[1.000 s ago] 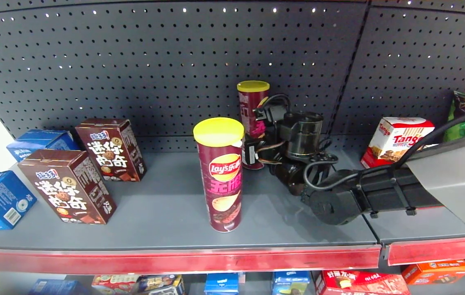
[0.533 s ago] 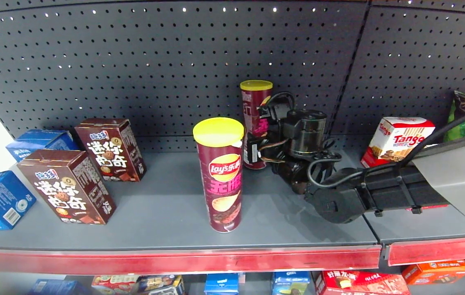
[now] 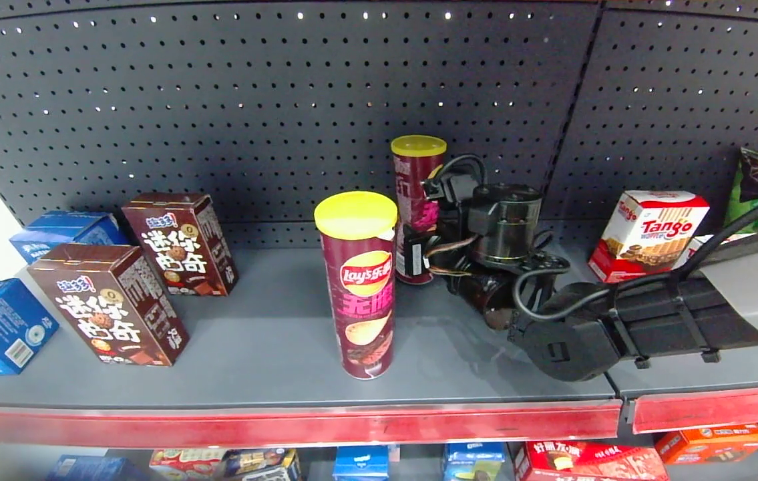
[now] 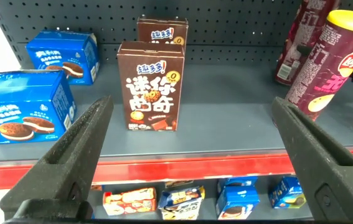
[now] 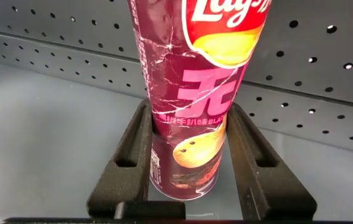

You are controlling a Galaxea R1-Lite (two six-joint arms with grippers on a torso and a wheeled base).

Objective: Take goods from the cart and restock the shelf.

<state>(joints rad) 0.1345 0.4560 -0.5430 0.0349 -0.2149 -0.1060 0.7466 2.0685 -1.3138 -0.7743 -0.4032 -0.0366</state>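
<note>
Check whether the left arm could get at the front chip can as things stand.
Probably yes. The left gripper hangs open facing the shelf; the front chip can stands unblocked, and the right gripper holds the rear can behind it.

Maroon chip can (image 3: 411,194), yellow lid, upright, at shelf (image 3: 272,334) back, gripped by jaws.

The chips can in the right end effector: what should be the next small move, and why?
Probably open the right end effector and release the rear chips can. It stands upright at the back of the shelf, close to the pegboard, its base seems to rest on the shelf surface, and the fingers flank it on both sides.
</note>
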